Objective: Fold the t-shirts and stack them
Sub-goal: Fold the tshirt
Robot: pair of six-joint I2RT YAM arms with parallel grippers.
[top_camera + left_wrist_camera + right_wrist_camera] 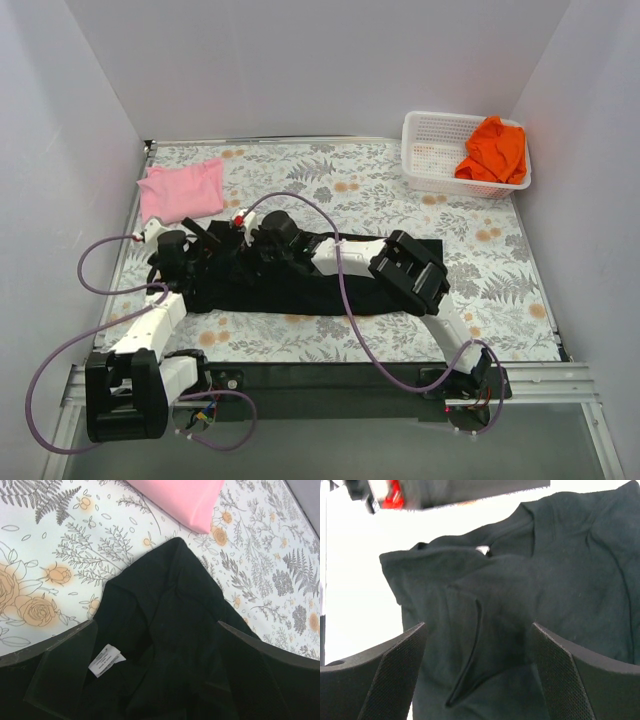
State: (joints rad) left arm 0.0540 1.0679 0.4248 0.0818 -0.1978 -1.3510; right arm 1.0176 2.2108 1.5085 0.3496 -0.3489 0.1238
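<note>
Nearest, my left gripper (156,630) hangs wide apart over collar end of black tee (290,295); right gripper (479,630) apart just rightward; tee's long axis runs left-right.

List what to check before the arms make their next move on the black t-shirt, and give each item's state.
1. Jaws of the left gripper open, nothing held: ok.
2. Jaws of the right gripper apart over a raised crease, nothing pinched: ok.
3. The black t-shirt lying flat: not ok, its collar end by the white label is rumpled.
4. The pink t-shirt folded and apart from the black one: ok.
5. The orange t-shirt out of the white mesh basket: not ok, it lies bunched inside.
6. Either arm's jaws touching the cloth: cannot tell.
</note>
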